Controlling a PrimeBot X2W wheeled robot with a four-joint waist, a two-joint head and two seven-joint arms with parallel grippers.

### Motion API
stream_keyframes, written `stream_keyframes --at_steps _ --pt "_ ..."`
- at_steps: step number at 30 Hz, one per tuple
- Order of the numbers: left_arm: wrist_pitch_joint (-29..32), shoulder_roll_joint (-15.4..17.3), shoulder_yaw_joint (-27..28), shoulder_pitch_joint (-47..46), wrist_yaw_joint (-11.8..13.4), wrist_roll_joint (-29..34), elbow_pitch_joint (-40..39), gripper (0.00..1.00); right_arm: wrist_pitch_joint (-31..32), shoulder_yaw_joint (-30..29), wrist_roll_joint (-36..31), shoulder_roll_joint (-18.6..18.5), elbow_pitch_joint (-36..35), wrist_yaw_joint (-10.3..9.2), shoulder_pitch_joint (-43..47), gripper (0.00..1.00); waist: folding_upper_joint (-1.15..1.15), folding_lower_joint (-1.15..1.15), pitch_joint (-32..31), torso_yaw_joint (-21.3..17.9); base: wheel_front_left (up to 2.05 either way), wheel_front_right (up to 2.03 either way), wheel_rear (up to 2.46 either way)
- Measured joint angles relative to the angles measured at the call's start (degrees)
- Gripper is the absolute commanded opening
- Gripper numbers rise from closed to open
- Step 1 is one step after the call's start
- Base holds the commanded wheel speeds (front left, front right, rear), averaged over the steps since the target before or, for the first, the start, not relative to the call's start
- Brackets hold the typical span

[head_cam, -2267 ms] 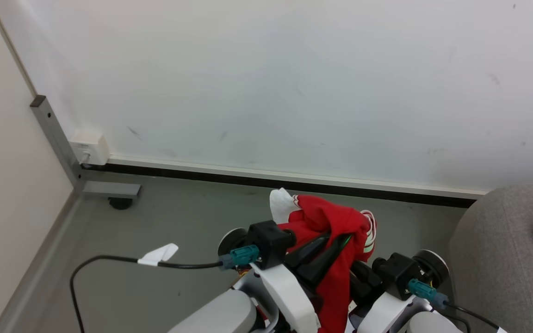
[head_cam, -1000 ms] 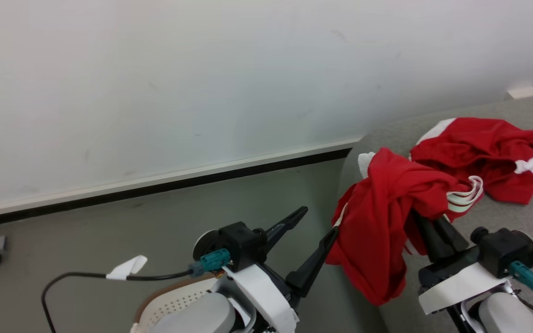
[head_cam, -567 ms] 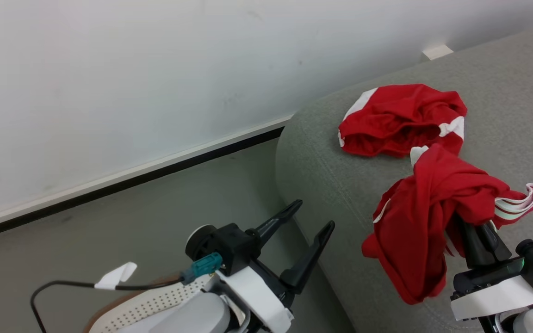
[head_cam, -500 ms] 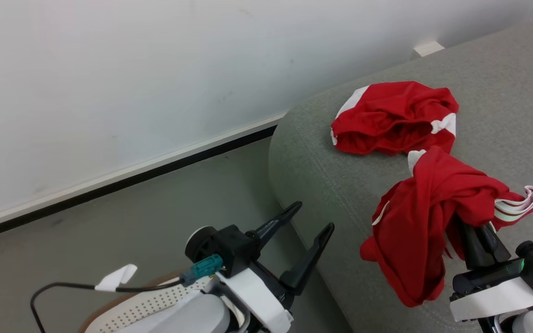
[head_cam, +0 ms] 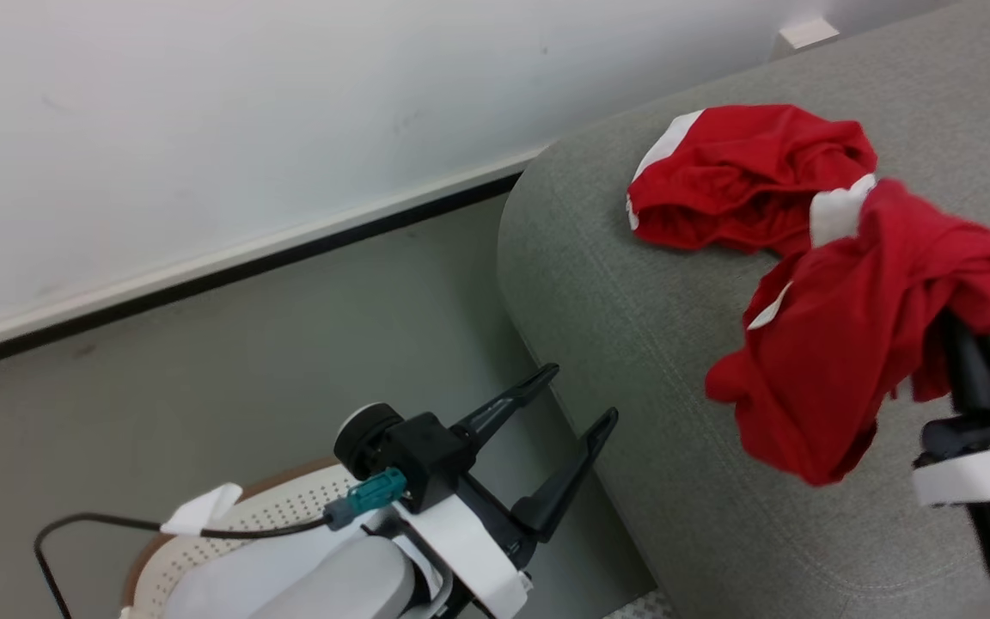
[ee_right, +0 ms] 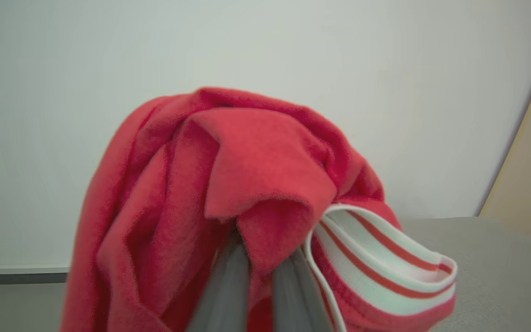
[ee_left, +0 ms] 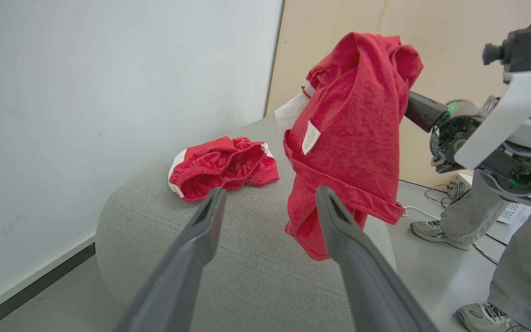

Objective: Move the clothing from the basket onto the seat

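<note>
No writing can be read; the white tag (ee_left: 310,137) on the clothing (ee_left: 357,101) is illegible.

Two red garments: a lying garment (head_cam: 744,176) by a rounded corner of the single sofa (head_cam: 632,344), a hanging garment (head_cam: 839,344) above it. Seemingly one basket (head_cam: 280,507), partly hidden; one person (ee_left: 519,276).

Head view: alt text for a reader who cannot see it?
The right gripper, shut, holds a red garment over the grey sofa, where a second red garment lies crumpled. The left gripper is open beside the sofa, near the basket.
</note>
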Motion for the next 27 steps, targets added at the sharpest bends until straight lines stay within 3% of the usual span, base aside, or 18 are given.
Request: stream_keyframes --at_steps 9,15,20,27 --pt "2.24 5.95 1.04 -2.37 -0.87 0.76 -4.63 1.0 5.13 -11.88 3.63 -7.57 5.64 -0.01 -12.86 0.0 0.0 0.01 9.34 4.03 0.0 0.0 0.0" --pt "3.01 8.92 2.16 -4.43 -1.09 1.23 -8.32 1.0 11.2 -16.81 2.03 -10.82 11.94 0.0 -22.2 0.0 0.0 0.01 17.01 6.86 0.0 0.0 0.0" --pt "3.11 9.36 2.79 -6.3 -1.24 1.62 -9.68 1.0 19.12 -16.18 -1.63 -12.06 19.0 0.0 -29.03 0.0 0.0 0.02 22.49 9.14 0.0 0.0 0.0" --pt "2.16 9.32 3.19 -7.05 -1.58 1.6 -8.34 1.0 31.37 -14.22 -4.35 -13.45 28.59 -0.01 -30.71 0.0 0.0 0.02 25.54 12.43 0.0 0.0 0.0"
